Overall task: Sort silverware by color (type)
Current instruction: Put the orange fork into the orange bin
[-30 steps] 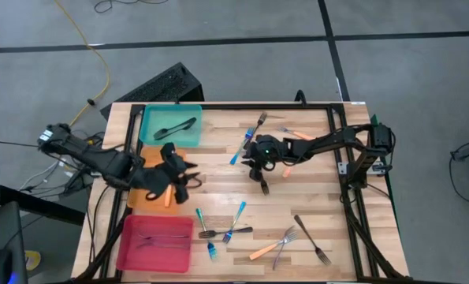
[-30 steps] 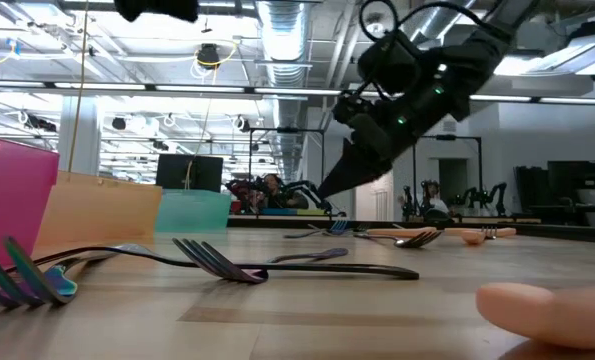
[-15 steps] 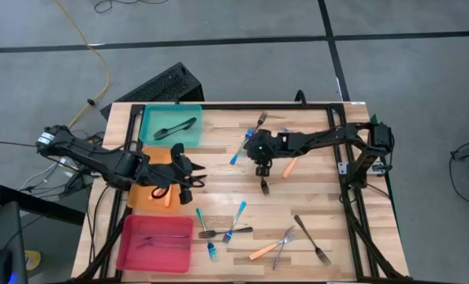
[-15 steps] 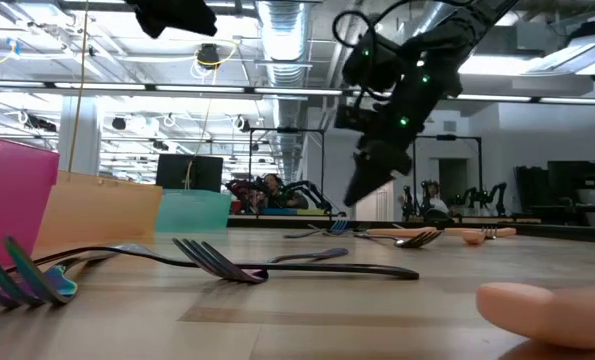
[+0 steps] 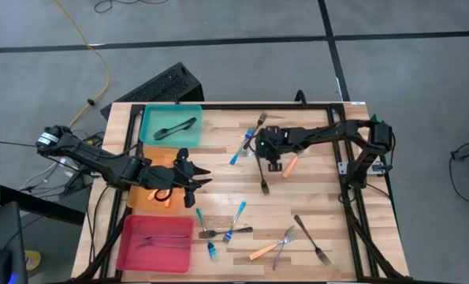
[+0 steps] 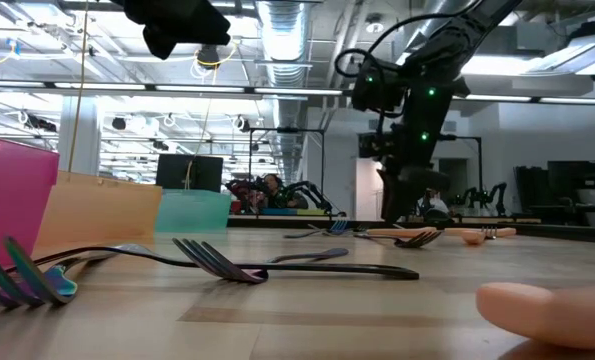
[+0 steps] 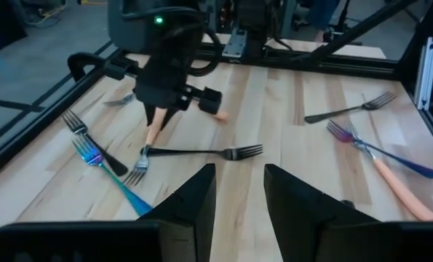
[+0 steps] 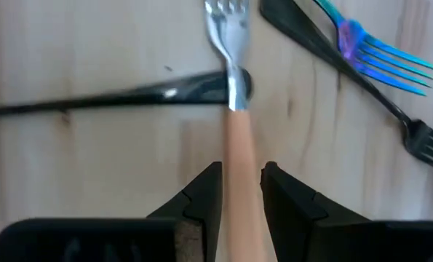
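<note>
While most forks (image 5: 232,233) lay scattered on the wooden table (image 5: 313,201), the right wrist view alone showed an orange-handled fork (image 8: 235,138) running between the right gripper's (image 8: 239,191) two fingers, its silver tines resting over a dark fork (image 8: 114,96). Whether those fingers actually pinched the handle could not be told. From above, this gripper sat over the table's far centre, hiding only part of that handle. The left gripper (image 5: 188,175) hovered beside the orange tray (image 5: 139,197), and the left wrist view showed its fingers (image 7: 194,200) parted with nothing between them. A dark utensil lay in the teal tray (image 5: 151,122), and slim forks in the pink tray (image 5: 132,252) were hard to make out.
</note>
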Robot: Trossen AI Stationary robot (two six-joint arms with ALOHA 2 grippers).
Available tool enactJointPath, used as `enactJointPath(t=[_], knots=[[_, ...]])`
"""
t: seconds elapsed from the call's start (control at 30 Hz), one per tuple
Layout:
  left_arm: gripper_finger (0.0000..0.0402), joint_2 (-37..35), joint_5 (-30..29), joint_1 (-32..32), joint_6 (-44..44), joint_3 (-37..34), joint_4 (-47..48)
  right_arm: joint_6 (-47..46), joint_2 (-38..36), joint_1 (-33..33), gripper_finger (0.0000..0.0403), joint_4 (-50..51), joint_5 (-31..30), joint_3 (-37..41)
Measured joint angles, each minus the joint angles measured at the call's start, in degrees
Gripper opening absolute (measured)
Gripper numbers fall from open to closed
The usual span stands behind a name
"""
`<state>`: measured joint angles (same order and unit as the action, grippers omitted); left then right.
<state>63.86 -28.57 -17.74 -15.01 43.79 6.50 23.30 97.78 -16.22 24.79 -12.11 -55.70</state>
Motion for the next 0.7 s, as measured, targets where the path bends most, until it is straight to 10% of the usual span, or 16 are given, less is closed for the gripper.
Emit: enactJointPath(t=[0.3, 0.7], knots=[[0.0103, 0.0, -0.2, 0.0, -0.6, 0.0, 0.0, 5.1, 0.0, -5.9, 0.0119, 0.0, 13.6, 0.0], [0.0103, 0.0, -0.2, 0.0, -0.7, 0.0, 0.0, 5.7, 0.0, -6.8, 0.0217, -3.0, 12.1, 0.0]])
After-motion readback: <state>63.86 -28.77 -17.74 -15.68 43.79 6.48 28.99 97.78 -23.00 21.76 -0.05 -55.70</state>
